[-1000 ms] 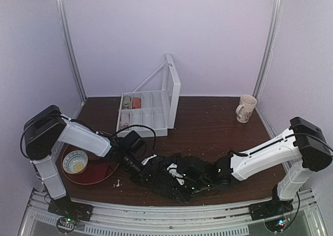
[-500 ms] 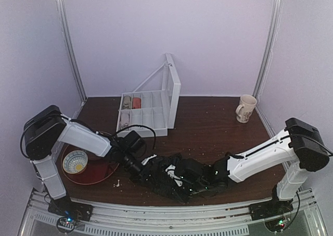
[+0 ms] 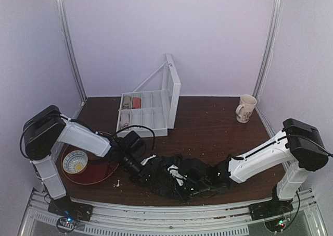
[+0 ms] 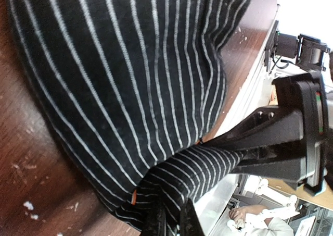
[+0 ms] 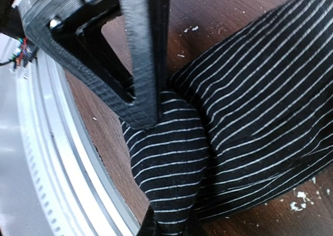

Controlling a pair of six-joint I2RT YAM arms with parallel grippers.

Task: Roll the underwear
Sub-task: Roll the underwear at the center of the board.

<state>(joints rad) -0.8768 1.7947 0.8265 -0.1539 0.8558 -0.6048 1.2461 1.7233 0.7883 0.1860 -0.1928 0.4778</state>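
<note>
- The underwear (image 3: 167,177) is bunched in a dark striped heap on the bench (image 3: 208,129), well in front of the box (image 3: 148,113) and a bit to its right.
- The left tool (image 4: 169,219) is closed on the underwear. Its wrist view shows a gathered fold of pinstriped fabric pinched right between the fingers, at the end of the heap straight in front of the box.
- The right tool (image 5: 169,223) is clamped on the underwear too, with a rounded fold of stripes pulled down into its closed fingers. That's the side of the heap front-right of the box.
- The two tools sit close together, and each wrist view shows the other tool's black frame just beside the fabric.
- The fabric between them looks slack and wrinkled, lying on the wood.
- The box has its clear lid standing open. A couple of back-left compartments hold something reddish and tan, too small to tell what.
- A mug (image 3: 246,108) stands well off to the right of the box.
- A red tray (image 3: 99,172) with a bowl (image 3: 75,161) in it lies front-left of the box.
- White crumbs are scattered on the bench in front of the box.
</note>
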